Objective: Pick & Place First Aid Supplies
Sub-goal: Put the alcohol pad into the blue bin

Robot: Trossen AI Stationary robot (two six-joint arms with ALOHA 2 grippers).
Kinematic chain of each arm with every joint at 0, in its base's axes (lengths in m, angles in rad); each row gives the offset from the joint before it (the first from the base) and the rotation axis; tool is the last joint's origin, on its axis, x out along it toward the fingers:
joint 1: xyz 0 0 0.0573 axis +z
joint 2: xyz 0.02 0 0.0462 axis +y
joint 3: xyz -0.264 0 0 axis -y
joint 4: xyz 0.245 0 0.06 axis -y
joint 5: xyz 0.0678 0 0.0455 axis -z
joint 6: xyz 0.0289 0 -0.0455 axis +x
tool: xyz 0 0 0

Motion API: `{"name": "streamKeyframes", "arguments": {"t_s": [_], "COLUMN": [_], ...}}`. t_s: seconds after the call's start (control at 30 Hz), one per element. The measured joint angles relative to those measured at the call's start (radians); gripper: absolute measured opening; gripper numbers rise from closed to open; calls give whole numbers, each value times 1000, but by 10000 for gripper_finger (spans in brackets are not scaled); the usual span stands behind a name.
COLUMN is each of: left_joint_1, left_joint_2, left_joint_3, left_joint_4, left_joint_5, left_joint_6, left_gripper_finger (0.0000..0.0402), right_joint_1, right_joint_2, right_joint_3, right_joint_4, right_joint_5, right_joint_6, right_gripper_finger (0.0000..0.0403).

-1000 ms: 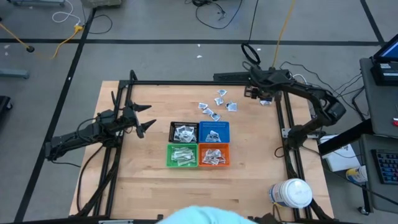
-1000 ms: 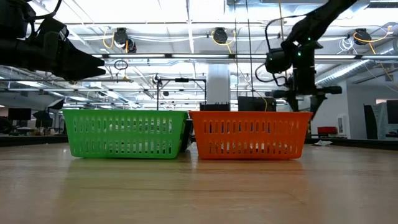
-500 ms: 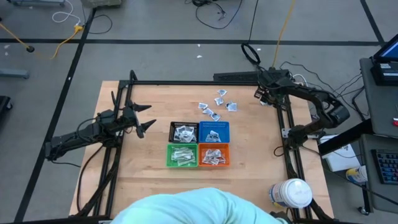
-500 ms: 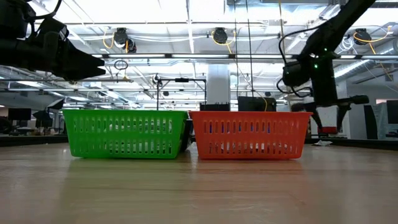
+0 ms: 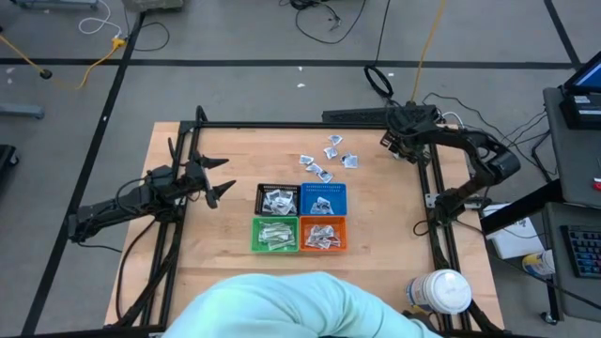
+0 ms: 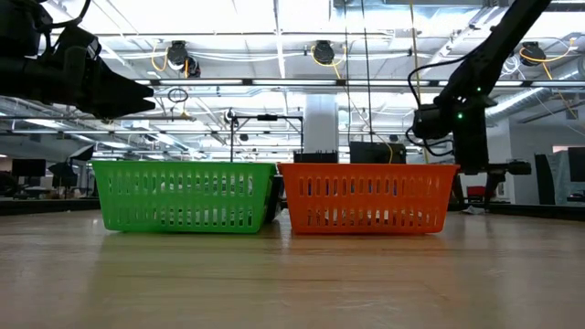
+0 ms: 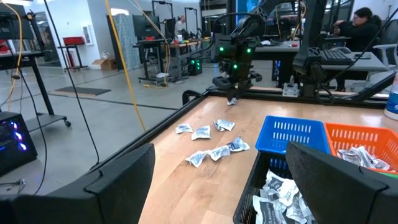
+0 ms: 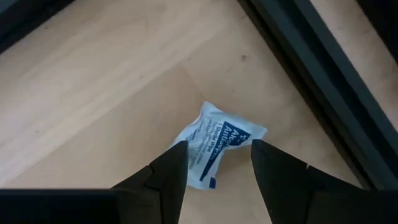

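Several loose white packets [image 5: 329,160] lie on the wooden table beyond the bins, also visible in the left wrist view [image 7: 214,140]. One white packet with blue print [image 8: 222,138] lies flat on the table near its far right corner. My right gripper [image 8: 217,158] points down over it, open, one finger on each side. From above, the right gripper [image 5: 399,143] hides this packet. My left gripper [image 5: 227,178] waits open above the table's left part. My right gripper comes at the printed packet from above, its fingertips [image 8: 177,155] level with the packet's two side edges. I cannot tell whether they touch it. The packet lies on the table.
Four small bins sit mid-table: black [image 5: 278,200], blue [image 5: 324,199], green [image 5: 274,235] and orange [image 5: 323,235], each with packets inside. A black frame rail [image 5: 427,178] runs close beside the right gripper. A white jar [image 5: 441,291] stands at the near right corner. A person's pale sleeve [image 5: 282,310] covers the near edge.
My right gripper has moved toward the table's right edge and then come down over the packet near the far right corner. A person's pale sleeve has spread in over the table's near edge.
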Motion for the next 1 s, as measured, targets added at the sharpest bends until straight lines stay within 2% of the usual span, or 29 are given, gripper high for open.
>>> {"name": "streamKeyframes", "arguments": {"t_s": [0.17, 0.27, 0.37, 0.57, 0.8, 1.0], "left_joint_1": [0, 0, 0, 0, 0, 0], "left_joint_2": [0, 0, 0, 0, 0, 0], "left_joint_3": [0, 0, 0, 0, 0, 0], "left_joint_4": [0, 0, 0, 0, 0, 0], "left_joint_5": [0, 0, 0, 0, 0, 0], "left_joint_6": [0, 0, 0, 0, 0, 0], "left_gripper_finger": [365, 365, 365, 365, 365, 365], "right_joint_1": [0, 0, 1, 1, 8, 28], "right_joint_2": [24, 36, 39, 39, 29, -1], "right_joint_3": [0, 0, 2, 2, 25, 105], "right_joint_4": [13, 15, 16, 8, -18, -87], "right_joint_5": [3, 3, 5, 3, 0, -1], "right_joint_6": [-3, -18, -28, -65, -100, -237], "right_gripper_finger": [169, 151, 116, 15, 3, 2]}}
